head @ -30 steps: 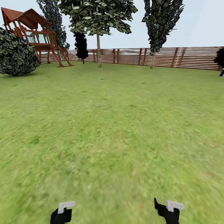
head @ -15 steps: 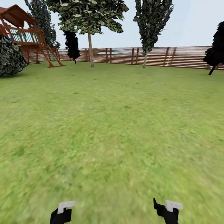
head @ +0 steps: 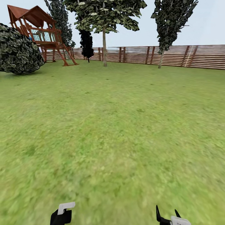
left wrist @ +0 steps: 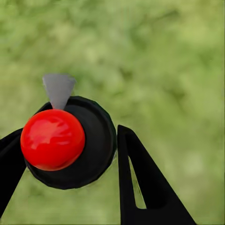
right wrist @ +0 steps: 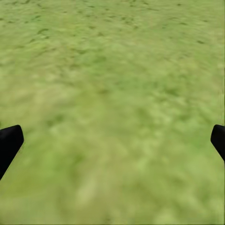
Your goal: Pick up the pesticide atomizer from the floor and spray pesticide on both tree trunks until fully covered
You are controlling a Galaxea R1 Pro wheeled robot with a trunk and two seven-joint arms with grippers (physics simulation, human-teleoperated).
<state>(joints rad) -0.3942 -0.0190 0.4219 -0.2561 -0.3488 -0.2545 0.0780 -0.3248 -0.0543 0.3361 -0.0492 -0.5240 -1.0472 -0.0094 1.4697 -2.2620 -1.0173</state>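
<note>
Looking out over a wide green lawn [head: 118, 125]: open grass runs ahead of both grippers with nothing standing on it until the far edge. Left gripper [left wrist: 77, 154], black two-fingered, is pinching the pesticide atomizer [left wrist: 70, 140], seen from its wrist camera as a round black body with a glossy red ball cap and a small grey cone nozzle; one black finger [left wrist: 145, 187] presses the body's side, the other is at the opposite side by the red cap. From the head camera this gripper [head: 61, 215] sits low at the near edge, a white piece on top of it. Right gripper [head: 168, 215] is also low at the near edge, two black tips poking up; from its wrist camera the fingertips [right wrist: 9, 143] are spread wide with bare grass between them, holding nothing.

Far ahead of the grippers, a reddish-brown horizontal-slat wooden fence [head: 175, 56] closes the lawn. Two tall trees with thin pale trunks stand just before it: one [head: 104, 47] ahead and slightly right of the left gripper, one [head: 161, 57] ahead of the right gripper, leaning a little. Well off to the left: a round dark bush [head: 18, 50] and a red-brown wooden play tower [head: 40, 34] with a ladder. A dark narrow tree [head: 86, 43] stands by the fence near the tower.

No labels or writing readable anywhere
</note>
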